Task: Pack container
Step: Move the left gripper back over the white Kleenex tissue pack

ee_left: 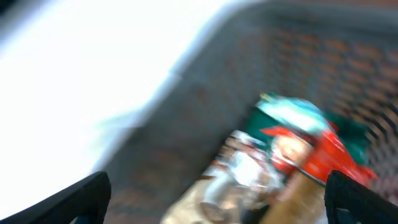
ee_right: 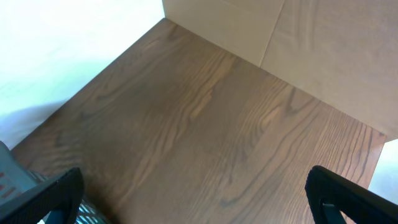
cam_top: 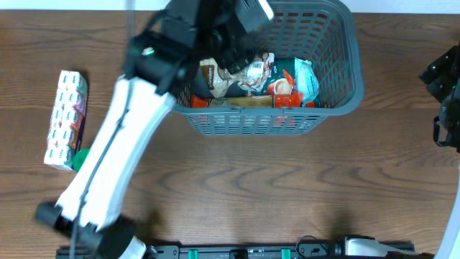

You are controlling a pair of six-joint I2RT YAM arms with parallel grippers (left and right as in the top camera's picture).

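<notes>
The dark grey slotted container (cam_top: 251, 124) stands at the back middle of the table and holds several snack packets (cam_top: 287, 83) in red, teal, brown and white. My left gripper (cam_top: 237, 47) hangs over the container's left half, open and empty. In the blurred left wrist view its fingers (ee_left: 211, 199) are spread wide above the packets (ee_left: 298, 140), with the lattice wall (ee_left: 298, 56) behind. My right gripper (cam_top: 445, 79) is at the table's right edge, far from the container. In the right wrist view it (ee_right: 193, 193) is open over bare wood.
A long white packet with blue print (cam_top: 66, 119) lies at the table's left, with a green item (cam_top: 80, 158) just beside its near end. A beige board (ee_right: 323, 50) stands past the table's far edge in the right wrist view.
</notes>
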